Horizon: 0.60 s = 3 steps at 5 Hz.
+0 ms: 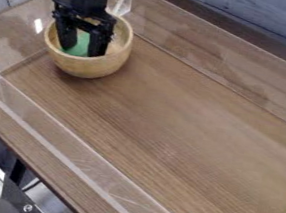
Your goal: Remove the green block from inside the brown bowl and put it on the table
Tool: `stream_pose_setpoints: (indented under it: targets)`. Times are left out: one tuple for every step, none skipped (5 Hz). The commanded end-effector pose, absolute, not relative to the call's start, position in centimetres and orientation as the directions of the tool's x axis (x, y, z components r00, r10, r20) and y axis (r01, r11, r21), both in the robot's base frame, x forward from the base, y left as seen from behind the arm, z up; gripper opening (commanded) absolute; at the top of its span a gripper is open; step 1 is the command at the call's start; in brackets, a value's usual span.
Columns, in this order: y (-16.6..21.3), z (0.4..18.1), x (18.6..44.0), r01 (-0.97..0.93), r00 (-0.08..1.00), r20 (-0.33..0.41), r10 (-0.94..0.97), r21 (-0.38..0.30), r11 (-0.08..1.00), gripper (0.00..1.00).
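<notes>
- Gripper (pixel 81 41), black, points straight down into the brown bowl (pixel 95 66), which sits near the far left corner of the surface (pixel 171 123). Its two fingers stand apart, one on each side of the green block (pixel 80 43).
- Green block lies inside the bowl, seen as a bright strip between the fingers. It appears to lean against the bowl's inner wall, though the fingers hide much of it. Nothing is clamped yet.
- Risk of a fingertip landing on the bowl's thick rim or inner wall: the fingers are spread wide and the bowl leaves little spare room around them. That could tip the bowl or shove it toward the clear wall at the left edge.
- Risk of a poor hold: if the block is slanted, closing the fingers could catch only a corner, so the block could twist, slip out and drop back into the bowl.
- Risk of lifting the bowl too: a finger wedged against the inner wall could drag the bowl up with the block.
- Whether the fingertips already touch the bowl's floor cannot be told from this view.
</notes>
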<state>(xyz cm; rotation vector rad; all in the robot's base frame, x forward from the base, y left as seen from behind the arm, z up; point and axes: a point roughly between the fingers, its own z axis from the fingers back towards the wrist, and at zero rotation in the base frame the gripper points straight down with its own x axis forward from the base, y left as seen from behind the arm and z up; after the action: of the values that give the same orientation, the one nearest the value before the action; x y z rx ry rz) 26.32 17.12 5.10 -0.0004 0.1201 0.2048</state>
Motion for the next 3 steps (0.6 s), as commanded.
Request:
stream_pose_setpoints:
  targets:
    - [18.35, 6.34, 27.54, -0.212, 0.975, -0.056, 0.214, 0.037, 0.977, 1.00]
    - [18.52, 5.93, 27.74, -0.214, 0.975, -0.058, 0.216, 0.034, 0.976, 1.00]
    - [18.68, 5.55, 27.90, -0.217, 0.974, -0.058, 0.219, 0.029, 0.976, 0.00]
